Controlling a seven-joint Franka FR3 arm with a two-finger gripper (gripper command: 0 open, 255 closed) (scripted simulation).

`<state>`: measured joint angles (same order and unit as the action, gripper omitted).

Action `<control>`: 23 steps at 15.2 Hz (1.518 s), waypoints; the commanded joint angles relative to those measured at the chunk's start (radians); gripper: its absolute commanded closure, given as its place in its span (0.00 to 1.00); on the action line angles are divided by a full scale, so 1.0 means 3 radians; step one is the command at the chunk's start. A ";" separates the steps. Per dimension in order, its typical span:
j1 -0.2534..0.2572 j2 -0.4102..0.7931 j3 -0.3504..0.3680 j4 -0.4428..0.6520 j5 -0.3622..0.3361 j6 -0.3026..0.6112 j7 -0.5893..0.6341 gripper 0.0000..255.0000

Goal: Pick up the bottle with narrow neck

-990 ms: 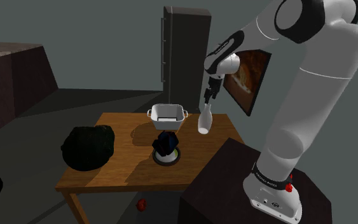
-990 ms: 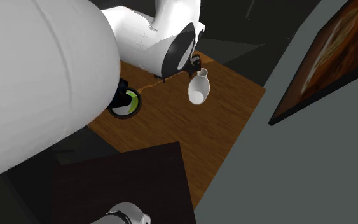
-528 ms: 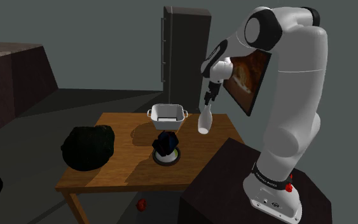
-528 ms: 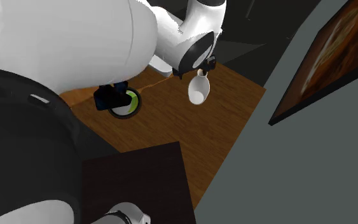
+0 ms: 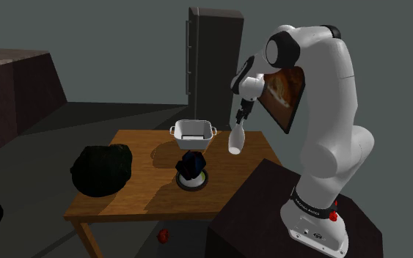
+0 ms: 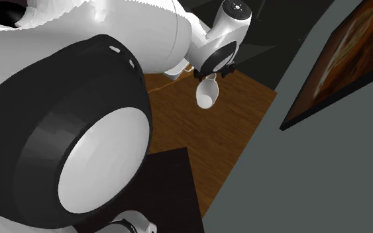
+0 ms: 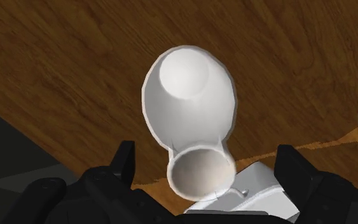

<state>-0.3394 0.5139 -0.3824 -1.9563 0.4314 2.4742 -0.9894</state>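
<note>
Shoulder view: the white arm rises from its dark stand and bends over a wooden table. A bulky black lump sits at the table's left end in this view. At the far side stands a white square dish with handles; what lies in it cannot be made out. In front of it, a green-rimmed bowl holds a dark blue object. To the dish's right, the white narrow-necked bottle stands upright on the tabletop. The black gripper is at its neck, fingers open, not yet gripping it. From the wrist, the bottle's open mouth looks empty. A small red thing lies on the floor.
</note>
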 commanded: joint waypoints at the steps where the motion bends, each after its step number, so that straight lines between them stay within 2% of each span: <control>1: -0.0030 0.0082 0.0036 0.0029 0.0048 0.0050 -0.0035 0.00; 6: -0.0073 0.0204 0.0096 0.0045 0.0124 0.0151 -0.0094 0.00; 7: -0.0074 0.0207 0.0097 0.0047 0.0125 0.0152 -0.0094 1.00; 16: -0.0073 0.0204 0.0095 0.0045 0.0124 0.0151 -0.0094 1.00; 23: 0.0010 -0.0031 -0.0020 0.0023 -0.0026 -0.0051 0.0021 1.00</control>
<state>-0.3406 0.5143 -0.3834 -1.9513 0.4308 2.4697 -0.9895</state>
